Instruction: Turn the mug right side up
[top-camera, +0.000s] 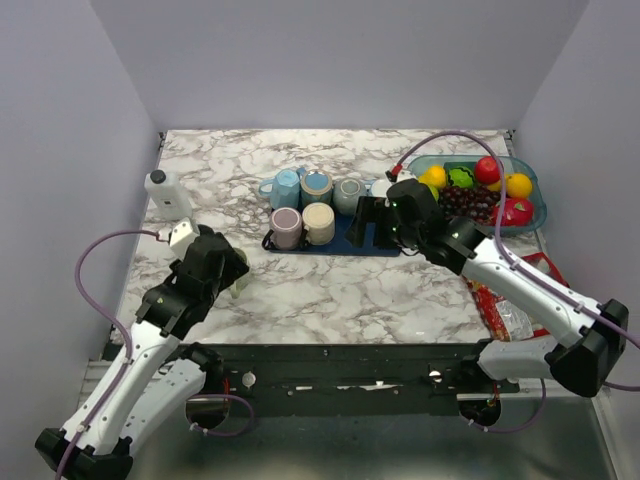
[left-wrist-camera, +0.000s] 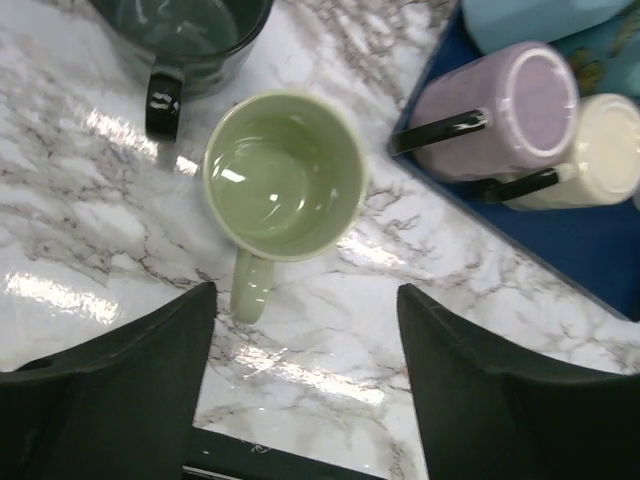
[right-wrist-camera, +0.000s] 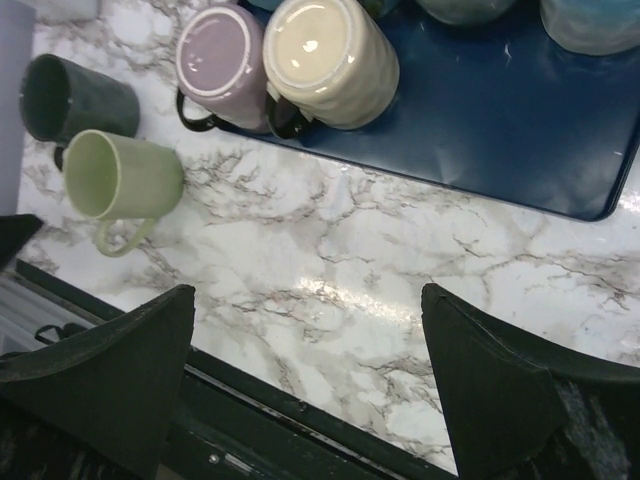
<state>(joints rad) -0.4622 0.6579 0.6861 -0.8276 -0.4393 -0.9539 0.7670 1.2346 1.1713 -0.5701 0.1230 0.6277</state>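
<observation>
Here the left end effector (left-wrist-camera: 305, 297) is released: its two dark fingers (left-wrist-camera: 130, 390) stand wide apart and hold nothing, touching neither mug nor worktop (left-wrist-camera: 90, 250) as far as the left wrist view shows. The pale green mug (left-wrist-camera: 283, 175) stands on its base just beyond the fingertips, roughly centred on the gap between them, with its mouth facing up so that the glazed inside shows. Its handle points back toward the near edge and lies close to the left finger without meeting it. From above, the mug is mostly hidden under the left wrist, at the left near part of the worktop and left of the blue tray (top-camera: 335, 245). Just beside it on the far side stands a dark green mug (left-wrist-camera: 185, 30), also mouth up; whether the two touch I cannot tell. The right end effector (right-wrist-camera: 308, 298) is spread wide too and empty, hanging over bare marble near the tray's near edge, well to the right of the pale green mug. On the tray's left end a lilac mug (right-wrist-camera: 222, 60) and a cream mug (right-wrist-camera: 325, 55) sit side by side, bottoms up, with more mugs behind them.
</observation>
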